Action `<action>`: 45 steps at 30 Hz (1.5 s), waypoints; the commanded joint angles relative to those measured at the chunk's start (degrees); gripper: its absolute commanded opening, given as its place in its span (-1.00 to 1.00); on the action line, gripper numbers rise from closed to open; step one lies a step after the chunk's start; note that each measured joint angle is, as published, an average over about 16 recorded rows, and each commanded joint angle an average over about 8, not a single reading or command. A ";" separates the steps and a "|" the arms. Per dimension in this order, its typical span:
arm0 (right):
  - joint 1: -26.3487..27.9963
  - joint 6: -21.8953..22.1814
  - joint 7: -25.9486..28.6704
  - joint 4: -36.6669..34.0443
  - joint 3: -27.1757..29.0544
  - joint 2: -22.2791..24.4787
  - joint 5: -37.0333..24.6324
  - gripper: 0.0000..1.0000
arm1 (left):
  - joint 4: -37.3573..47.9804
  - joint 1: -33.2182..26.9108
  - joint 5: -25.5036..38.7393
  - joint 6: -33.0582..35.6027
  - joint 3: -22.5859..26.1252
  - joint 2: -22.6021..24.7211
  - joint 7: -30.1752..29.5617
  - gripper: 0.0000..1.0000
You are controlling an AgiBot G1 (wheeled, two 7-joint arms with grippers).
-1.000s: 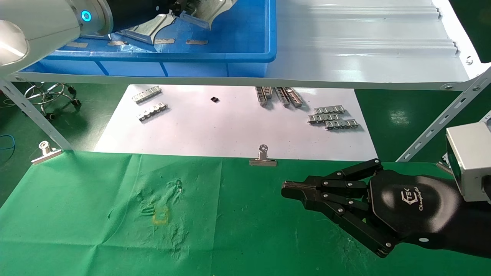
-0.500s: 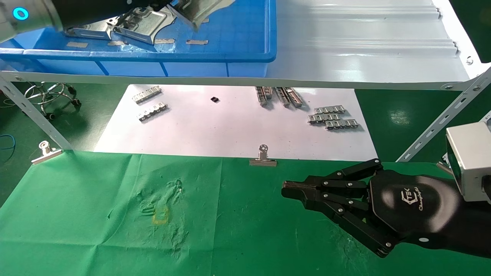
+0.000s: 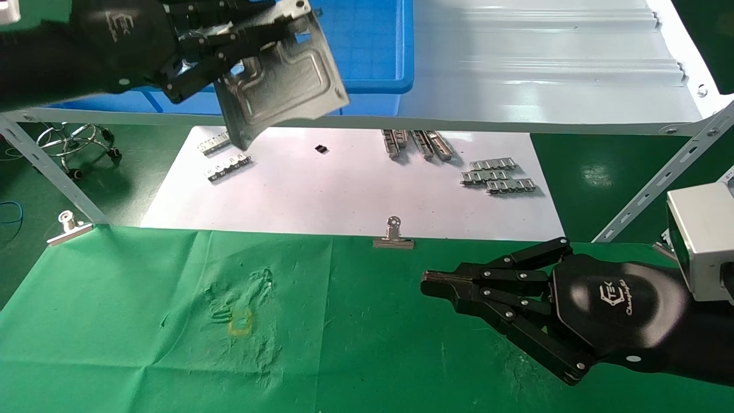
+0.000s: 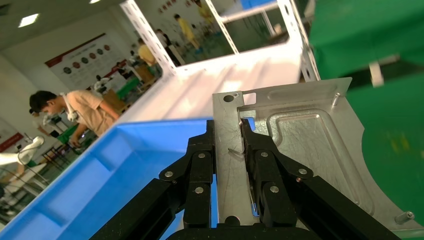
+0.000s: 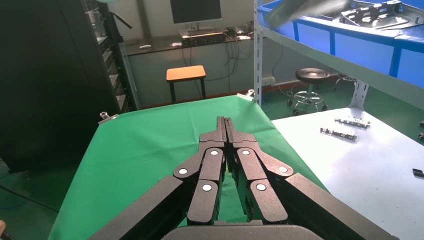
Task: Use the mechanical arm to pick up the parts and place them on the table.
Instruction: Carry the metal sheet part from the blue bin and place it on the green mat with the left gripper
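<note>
My left gripper [image 3: 252, 34] is shut on one silver sheet-metal part [image 3: 284, 77] and holds it in the air in front of the blue tray, above the white paper. In the left wrist view the black fingers [image 4: 257, 160] clamp the plate's side wall, and the part [image 4: 310, 145] spreads out beyond them. More parts [image 5: 380, 12] lie in the tray, seen in the right wrist view. My right gripper [image 3: 427, 285] is shut and empty, parked low over the green table [image 3: 355, 344] at the right. It also shows in the right wrist view [image 5: 225, 122].
The blue tray [image 3: 378, 57] stands on a white metal shelf [image 3: 545, 86]. Below it a white paper sheet [image 3: 344, 189] carries several small toothed strips [image 3: 496, 175]. Binder clips [image 3: 393, 235] hold the cloth's far edge. Slanted shelf struts [image 3: 659, 178] stand at both sides.
My left gripper has lifted a part out of the blue tray and drawn it back and down toward me. The right arm has not moved.
</note>
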 commanded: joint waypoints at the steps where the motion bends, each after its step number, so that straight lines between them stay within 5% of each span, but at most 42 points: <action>1: 0.00 0.00 0.00 0.00 0.00 0.00 0.00 -1.00 | -1.62 1.03 0.09 1.00 0.54 -1.18 2.00 -1.00; 16: 0.00 0.00 0.00 0.00 0.00 0.00 0.00 -1.00 | -11.44 10.46 2.77 0.19 14.64 -7.82 9.67 -1.00; 36: 0.00 0.00 0.00 0.00 0.00 0.00 0.00 -1.00 | 3.18 13.48 8.47 -5.14 20.58 -1.07 22.75 -0.96; 43: 0.00 0.00 0.00 0.00 0.00 0.00 0.00 -1.00 | 6.34 13.33 8.86 -6.48 20.74 0.33 25.88 0.71; 45: 0.00 0.00 0.00 0.00 0.00 0.00 0.00 -1.00 | 7.00 13.23 8.95 -6.59 20.78 0.59 26.57 1.00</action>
